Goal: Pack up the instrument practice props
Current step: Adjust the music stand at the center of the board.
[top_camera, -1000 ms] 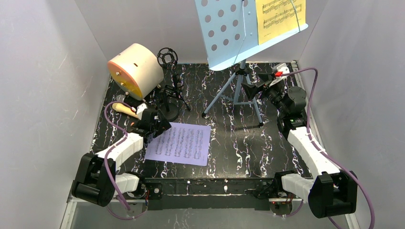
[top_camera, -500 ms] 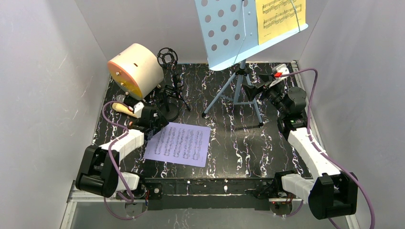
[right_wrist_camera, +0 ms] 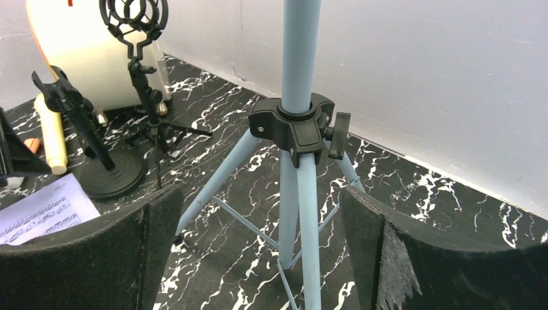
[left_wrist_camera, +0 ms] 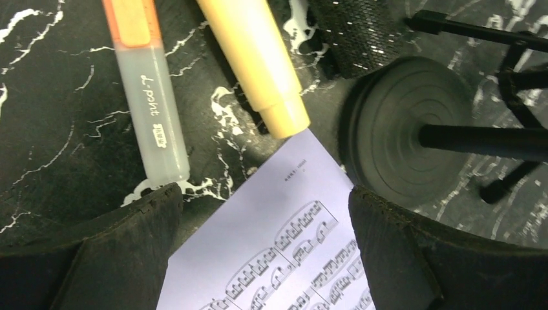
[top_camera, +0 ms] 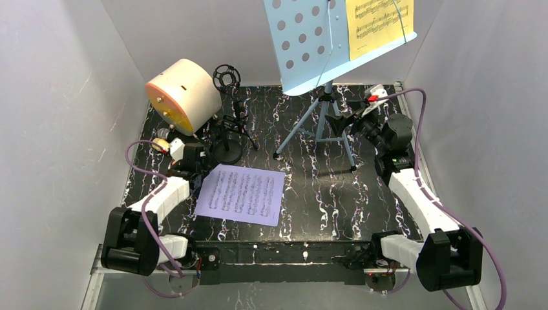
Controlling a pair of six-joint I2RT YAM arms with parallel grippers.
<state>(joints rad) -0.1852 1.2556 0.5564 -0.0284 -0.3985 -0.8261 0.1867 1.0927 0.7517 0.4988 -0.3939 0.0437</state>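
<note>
The lavender score sheet (top_camera: 242, 194) lies flat on the marble table. My left gripper (top_camera: 196, 169) is open, with its jaws either side of the sheet's far-left corner (left_wrist_camera: 278, 252). A cream microphone (left_wrist_camera: 258, 58), a mesh microphone head (left_wrist_camera: 362, 32) and the round-base mic pole (left_wrist_camera: 404, 129) lie just beyond it. My right gripper (top_camera: 344, 123) is open and empty, facing the blue music rack's tripod (right_wrist_camera: 298, 129) at hub height. The rack (top_camera: 316, 39) holds the yellow score sheet (top_camera: 378, 22). A black tripod mic pole (top_camera: 226, 77) stands at the back.
The big cream cylinder with an orange face (top_camera: 184, 95) lies at the back left. A pen with an orange end (left_wrist_camera: 152, 97) lies beside the cream microphone. White walls close in the table on three sides.
My left gripper has moved left and back, from over the sheet's left edge to its far-left corner. My right gripper has barely moved.
</note>
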